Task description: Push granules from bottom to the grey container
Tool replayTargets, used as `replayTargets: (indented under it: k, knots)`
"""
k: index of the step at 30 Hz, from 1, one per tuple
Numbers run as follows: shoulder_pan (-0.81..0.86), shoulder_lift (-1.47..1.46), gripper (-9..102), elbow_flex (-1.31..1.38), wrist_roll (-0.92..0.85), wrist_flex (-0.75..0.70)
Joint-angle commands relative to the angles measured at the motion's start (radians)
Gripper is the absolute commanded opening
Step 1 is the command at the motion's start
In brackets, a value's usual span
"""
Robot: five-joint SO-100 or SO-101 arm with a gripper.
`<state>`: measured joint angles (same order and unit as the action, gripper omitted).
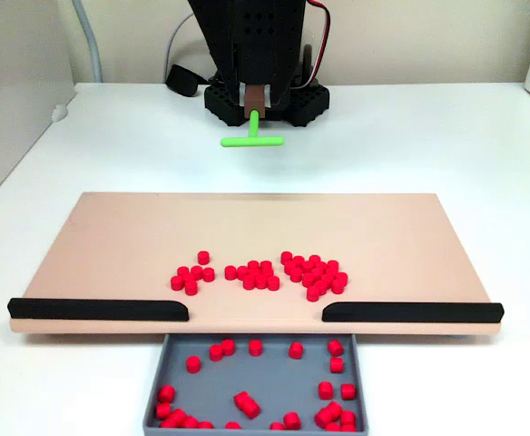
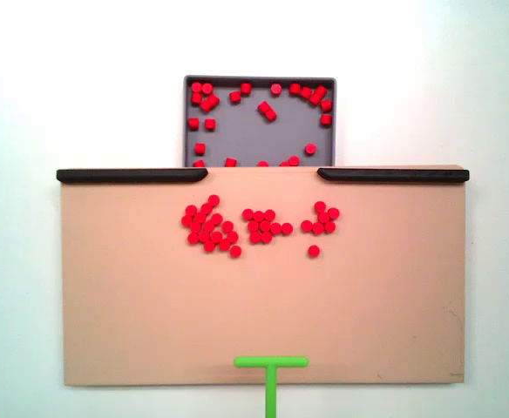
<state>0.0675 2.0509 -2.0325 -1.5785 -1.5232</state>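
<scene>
No writing is readable. The granules (image 2: 256, 225) lie in clusters on the beige board (image 2: 150, 305); others fill the grey container (image 2: 254, 139). The fingers (image 1: 255, 98) pinch a green T-shaped pusher (image 1: 251, 139).

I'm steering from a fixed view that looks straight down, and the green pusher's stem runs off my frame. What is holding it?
Observer: The black arm. The pusher stem enters its gripper; I cannot tell whether the jaws are shut.
Operator: Where is the arm's base?
Observer: The base stands on the white table behind the board, roughly in line with the gap between the black strips.
Operator: Is the tray level with the board?
Observer: Lower. The board's edge overhangs the tray, so pushed granules should drop in.
</scene>
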Motion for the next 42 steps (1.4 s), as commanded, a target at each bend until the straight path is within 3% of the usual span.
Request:
replayTargets:
  k: [1, 23, 31, 42]
  knots:
    - [0.005, -0.003, 0, 0.006, 0.006, 0.029]
    - [-0.035, -0.069, 0, -0.155, 0.031, 0.357]
    - [-0.029, -0.115, 0, -0.163, 0.017, 0.367]
    - [-0.023, -0.195, 0, -0.179, 0.029, 0.491]
